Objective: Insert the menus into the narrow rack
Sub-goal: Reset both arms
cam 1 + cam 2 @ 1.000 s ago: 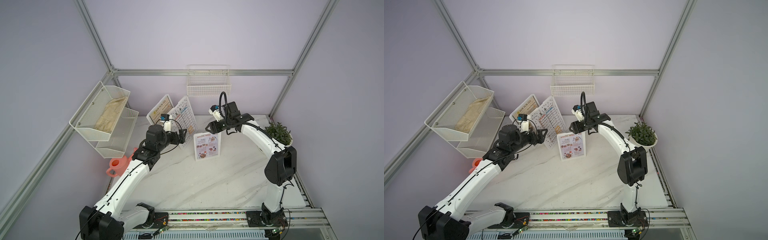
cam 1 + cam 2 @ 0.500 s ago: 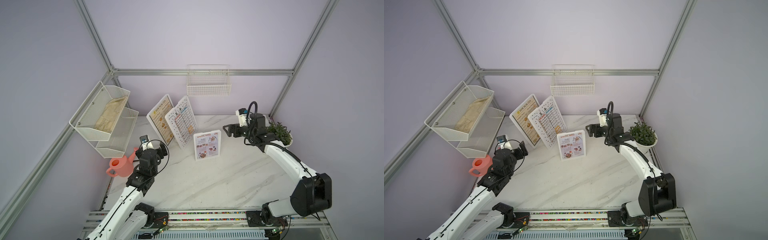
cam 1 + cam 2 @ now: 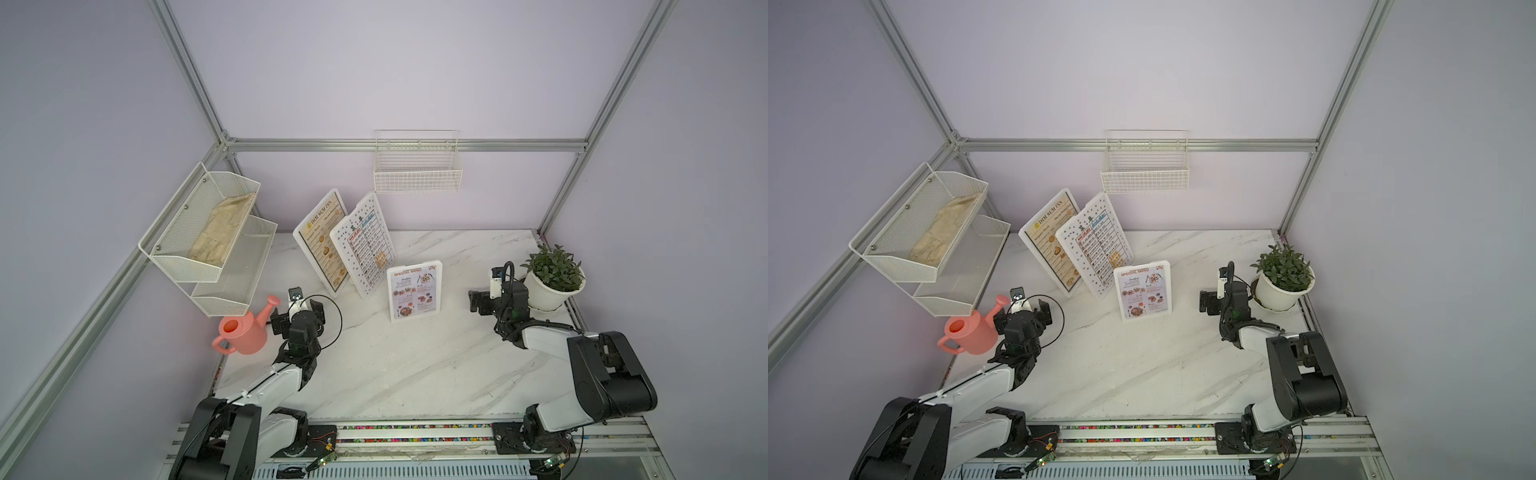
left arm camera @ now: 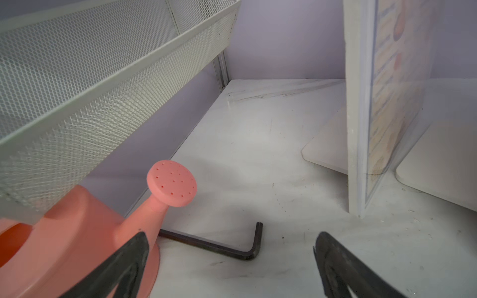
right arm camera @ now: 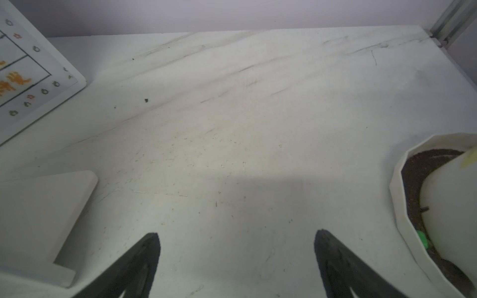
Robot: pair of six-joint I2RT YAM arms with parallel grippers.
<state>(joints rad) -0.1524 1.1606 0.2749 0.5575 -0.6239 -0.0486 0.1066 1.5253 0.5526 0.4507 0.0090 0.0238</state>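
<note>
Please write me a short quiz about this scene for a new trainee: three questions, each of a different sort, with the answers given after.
1. True or false: the left tool holds the pink watering can.
2. Which menu stands nearest to the right tool?
A. DIM SUM INN menu
B. grid-table menu
C. SPECIAL MENU leaflet
3. Fill in: in the left wrist view, a dark ___ lies on the table beside the watering can.

Key:
1. False. Its jaws stand open and empty, beside the can.
2. C.
3. Hex key.
</note>
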